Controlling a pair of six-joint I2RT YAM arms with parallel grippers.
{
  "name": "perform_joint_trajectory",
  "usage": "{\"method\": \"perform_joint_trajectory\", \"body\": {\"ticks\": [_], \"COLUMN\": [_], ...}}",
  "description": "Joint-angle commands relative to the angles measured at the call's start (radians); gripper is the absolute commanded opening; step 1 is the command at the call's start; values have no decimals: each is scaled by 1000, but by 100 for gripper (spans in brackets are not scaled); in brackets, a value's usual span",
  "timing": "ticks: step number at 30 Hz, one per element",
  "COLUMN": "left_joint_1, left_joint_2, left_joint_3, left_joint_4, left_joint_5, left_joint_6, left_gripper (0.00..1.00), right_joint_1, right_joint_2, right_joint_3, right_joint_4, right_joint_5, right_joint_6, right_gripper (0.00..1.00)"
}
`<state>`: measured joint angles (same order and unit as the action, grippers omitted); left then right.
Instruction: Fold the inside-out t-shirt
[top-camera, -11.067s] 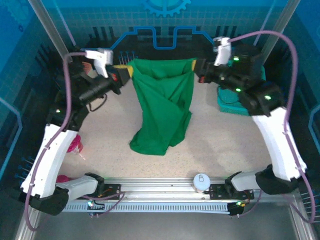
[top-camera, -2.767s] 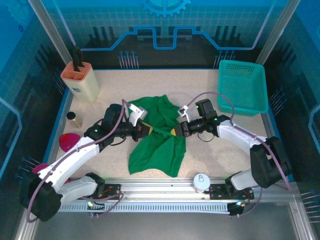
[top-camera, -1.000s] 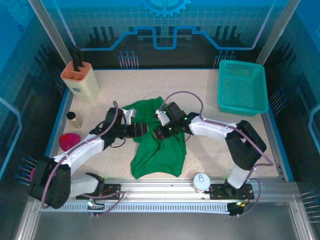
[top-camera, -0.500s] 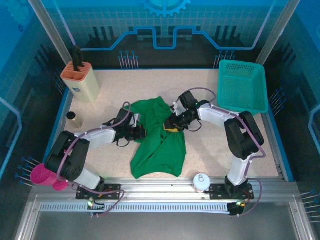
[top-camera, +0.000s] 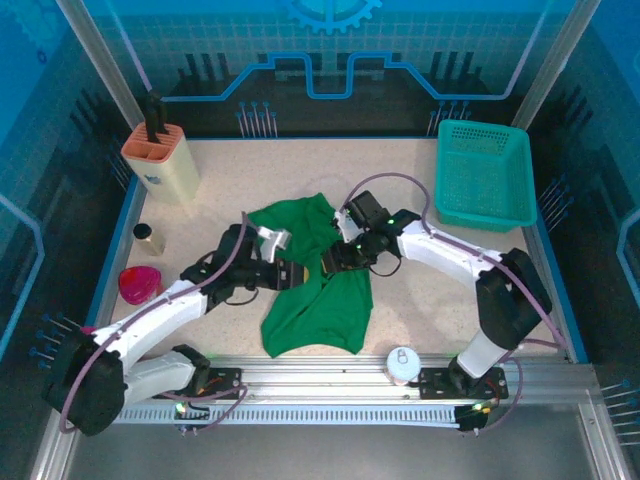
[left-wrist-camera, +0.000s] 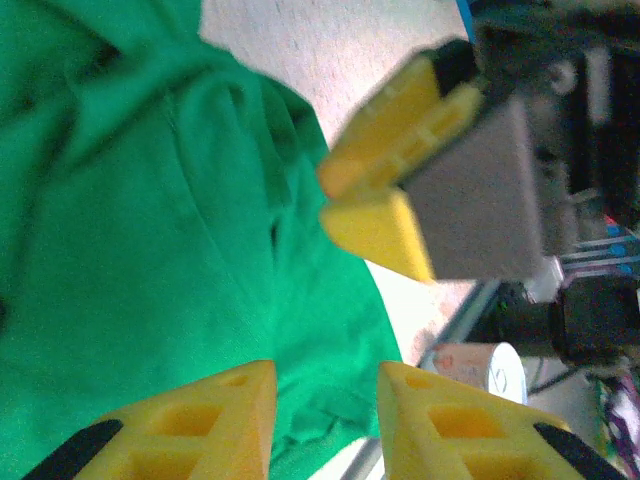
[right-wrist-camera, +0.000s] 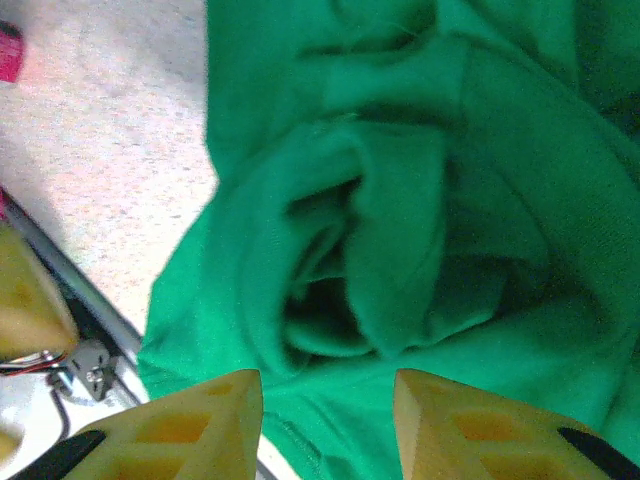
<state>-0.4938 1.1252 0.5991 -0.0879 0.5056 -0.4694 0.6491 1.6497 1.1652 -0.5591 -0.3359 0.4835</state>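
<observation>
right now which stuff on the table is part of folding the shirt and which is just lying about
Part of the job:
- green t-shirt

Just lying about:
- teal mesh basket
- peach slotted holder
- small jar
- pink object
- white round object

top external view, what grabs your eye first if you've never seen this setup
The rumpled green t-shirt in the middle of the speckled table, bright against it. Over its upper part the left tool and the right tool face each other nose to nose, both open. After that, the teal basket at the far right corner.
</observation>
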Motion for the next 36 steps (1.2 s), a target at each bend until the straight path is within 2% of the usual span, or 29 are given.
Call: {"method": "perform_joint_trajectory", "body": {"ticks": [1,3,4,6,8,10,12,15,17,19,21,23,25,27,31,33,36], "left_joint_1": [-23,-34,-35,-35,-34,-30,-3,38,47,53,60,61,61,61,58,47,-35], "left_joint_2": [58,89,104,131,163,199,233,254,249,248,253,257,247,213,63,-31,-148], "left_joint_3": [-36,-51,-53,-50,-50,-69,-101,-138,-130,-111,-87,-73,-68,-65,-78,-70,-49], "left_joint_4": [107,145,146,113,57,3,18,84,59,19,-18,-19,-12,-17,-22,-46,-78], "left_joint_5": [29,-4,-29,-94,-175,-285,-295,-235,-276,-315,-321,-309,-295,-276,-178,-151,-235], "left_joint_6": [-71,-84,-85,-81,-69,-71,-79,-77,-52,-16,14,39,50,52,82,116,152], "left_gripper": [33,32,31,28,23,11,1,0,0,0,0,0,0,10,23,26,32], "right_joint_1": [8,9,8,9,9,10,9,-6,-25,-27,-69,-122,-159,-165,-91,-63,-62], "right_joint_2": [44,46,45,40,17,-19,-62,-91,-90,-99,-79,-18,40,68,5,-47,-118], "right_joint_3": [-4,-8,-9,-4,-10,-19,-19,-15,-43,-69,-33,28,54,65,52,37,-10], "right_joint_4": [26,59,76,97,121,110,77,32,97,184,83,-69,-121,-140,-95,-102,-95], "right_joint_5": [43,52,44,23,-17,-39,-95,-374,-670,-769,-642,-426,-225,-73,-25,-8,27], "right_joint_6": [19,15,17,30,30,27,24,59,159,203,148,68,40,49,-31,-89,-128], "right_gripper": [40,40,36,17,6,0,0,0,0,0,7,12,15,15,36,39,40]}}
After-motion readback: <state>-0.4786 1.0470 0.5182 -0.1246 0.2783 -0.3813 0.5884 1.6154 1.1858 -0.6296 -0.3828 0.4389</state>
